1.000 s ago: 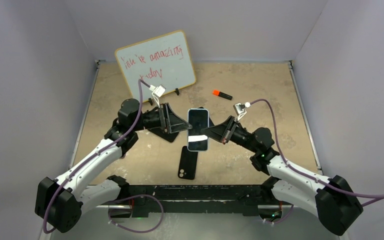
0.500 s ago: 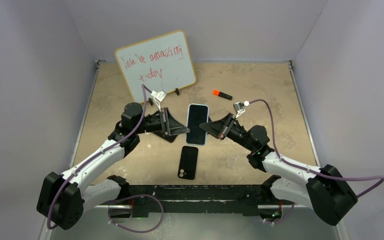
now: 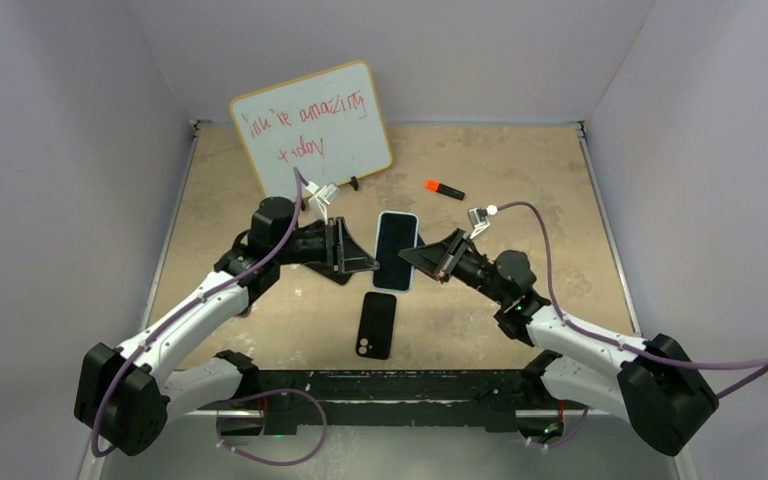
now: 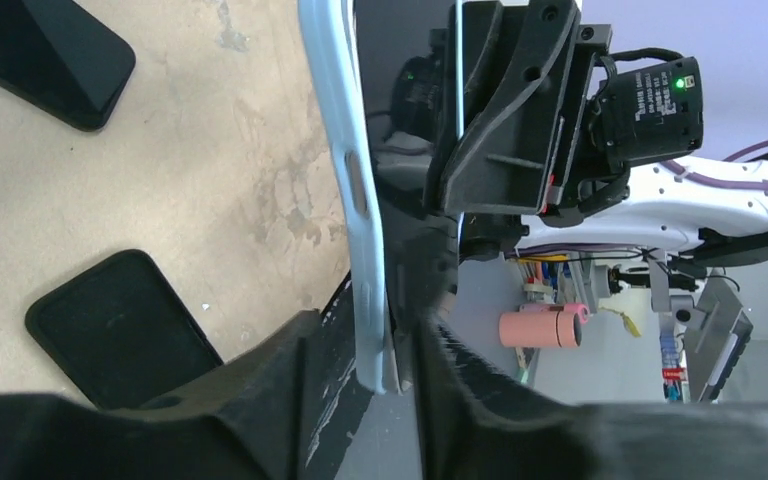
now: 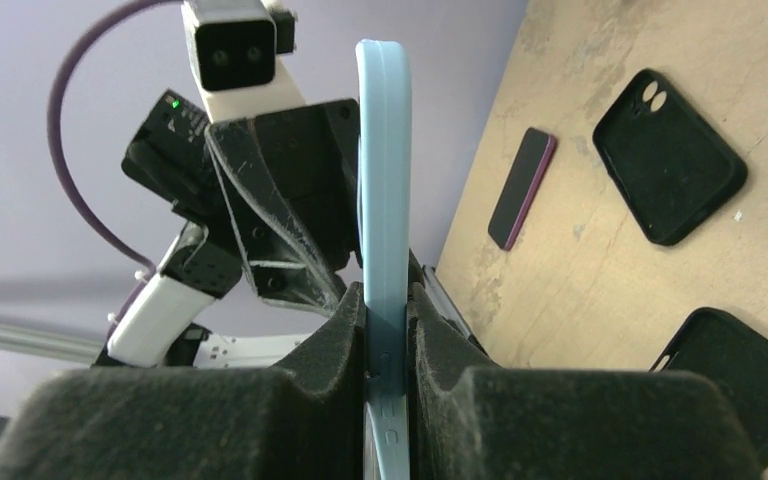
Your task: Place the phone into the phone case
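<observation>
The phone [image 3: 397,248], dark screen up, sits in a light blue phone case [image 5: 385,150] and hangs above the table between both arms. My right gripper [image 3: 409,256] is shut on its right edge; the right wrist view shows both pads [image 5: 335,330] pressed on the blue rim. My left gripper [image 3: 372,263] is on the left edge. In the left wrist view the case rim [image 4: 345,150] and screen [image 4: 405,200] stand between my fingers [image 4: 305,350], which lie a little clear of both sides. A thin pale line shows between rim and screen there.
A black case [image 3: 377,324] lies below the held phone, and another dark flat item [image 3: 335,270] lies under my left gripper. The whiteboard [image 3: 310,125] leans at the back left. An orange marker [image 3: 444,187] lies at the back right. A dark purple phone [image 5: 522,187] lies on the table.
Both grippers and the phone have shifted a little downward. My left jaws, wide a second ago, now sit narrow around the phone's left edge.
</observation>
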{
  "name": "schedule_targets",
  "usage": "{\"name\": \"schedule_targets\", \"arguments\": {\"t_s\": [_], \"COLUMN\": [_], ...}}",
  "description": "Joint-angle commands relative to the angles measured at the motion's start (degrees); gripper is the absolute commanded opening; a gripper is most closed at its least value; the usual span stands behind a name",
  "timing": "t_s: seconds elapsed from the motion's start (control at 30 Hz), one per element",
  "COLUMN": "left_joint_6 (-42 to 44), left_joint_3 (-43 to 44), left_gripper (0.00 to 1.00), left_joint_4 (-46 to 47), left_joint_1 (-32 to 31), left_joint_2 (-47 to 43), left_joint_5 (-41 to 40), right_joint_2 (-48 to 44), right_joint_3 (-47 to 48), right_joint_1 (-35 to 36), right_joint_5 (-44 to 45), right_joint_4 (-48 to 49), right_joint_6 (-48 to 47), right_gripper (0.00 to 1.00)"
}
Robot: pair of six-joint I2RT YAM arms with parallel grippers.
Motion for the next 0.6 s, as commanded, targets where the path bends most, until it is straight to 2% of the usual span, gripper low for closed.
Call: {"name": "schedule_targets", "arguments": {"t_s": [0.0, 0.07, 0.1, 0.23, 0.37, 0.57], "left_joint_6": [-0.68, -4.43, -6.37, -14.81, -21.01, -22.25], "left_joint_3": [-1.42, -4.64, -6.04, -10.76, -11.92, -11.96], "left_gripper": [0.45, 0.55, 0.56, 0.57, 0.58, 0.56], "left_joint_4": [1.98, 7.32, 10.24, 22.67, 33.04, 34.79], "left_joint_1": [0.34, 0.34, 0.34, 0.34, 0.34, 0.34], "left_joint_2": [-3.11, -3.47, -3.48, -2.70, -0.34, 1.18], "left_joint_5": [0.31, 2.26, 3.12, 6.00, 6.90, 6.33], "right_joint_2": [-4.13, -5.50, -6.01, -6.32, -5.89, -5.82], "right_joint_3": [2.57, 1.37, 0.95, 1.00, 0.77, -0.74], "right_joint_1": [-0.40, -0.36, -0.39, -0.43, -0.36, -0.39], "right_joint_5": [5.63, 7.75, 8.65, 9.47, 9.26, 9.74], "right_joint_4": [2.95, 4.63, 5.02, 5.37, 6.46, 7.35], "right_joint_6": [0.64, 1.61, 2.02, 2.56, 3.11, 3.92], "right_gripper": [0.00, 0.00, 0.00, 0.00, 0.00, 0.00]}}
